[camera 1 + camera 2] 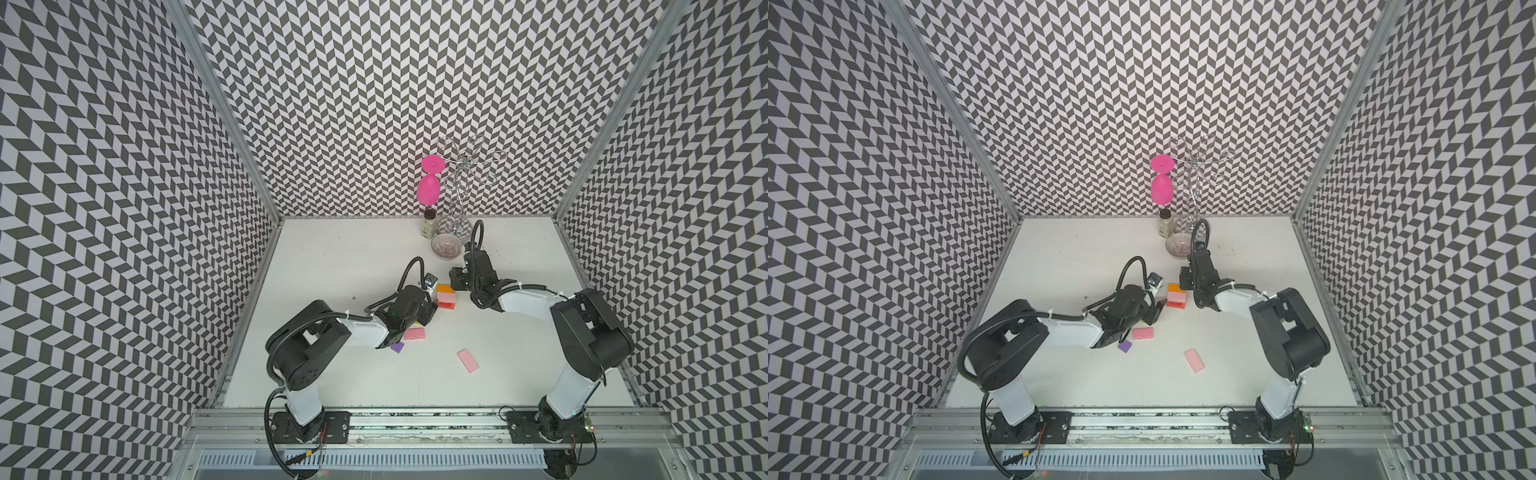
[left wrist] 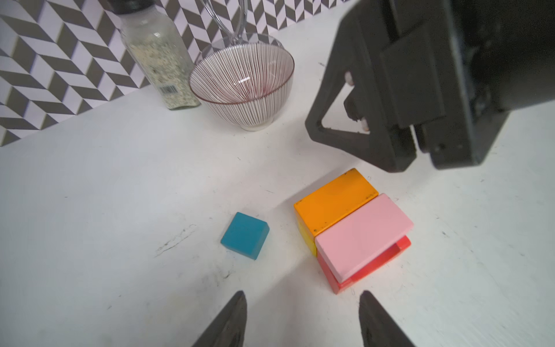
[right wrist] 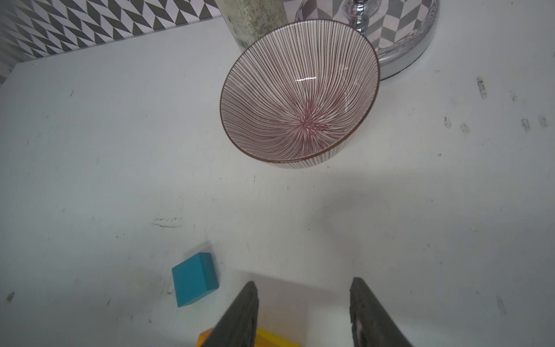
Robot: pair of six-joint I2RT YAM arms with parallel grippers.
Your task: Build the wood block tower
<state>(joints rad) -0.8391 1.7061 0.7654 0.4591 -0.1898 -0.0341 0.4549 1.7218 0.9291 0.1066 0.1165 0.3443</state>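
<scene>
While both arms are bent in toward the middle of the white tabletop (image 1: 332, 257), the wood block tower (image 1: 445, 297) is found there between the two grippers. An orange rectangular block (image 2: 336, 201) and a pale pink wooden slab (image 2: 363, 237) are laid side by side, touching, on top of a yellow block (image 2: 306, 237) and a red piece (image 2: 329, 273).

The left gripper (image 2: 302, 302) is held just left of and nearer than the stack, its jaws spread with nothing between them. The right gripper (image 3: 304, 287) is held by the stack's far right side, its jaws likewise parted and empty.

A small teal cube (image 2: 244, 235) is set on the table just left of the tower, apart from it. Nearer, a loose pink slab (image 1: 414, 333) is seen beside a purple block (image 1: 397, 347), and a second loose pink slab (image 1: 468, 360) lies further right. A red-striped bowl (image 1: 446, 246) and a glass spice bottle (image 1: 429, 224) are placed at the far edge.
</scene>
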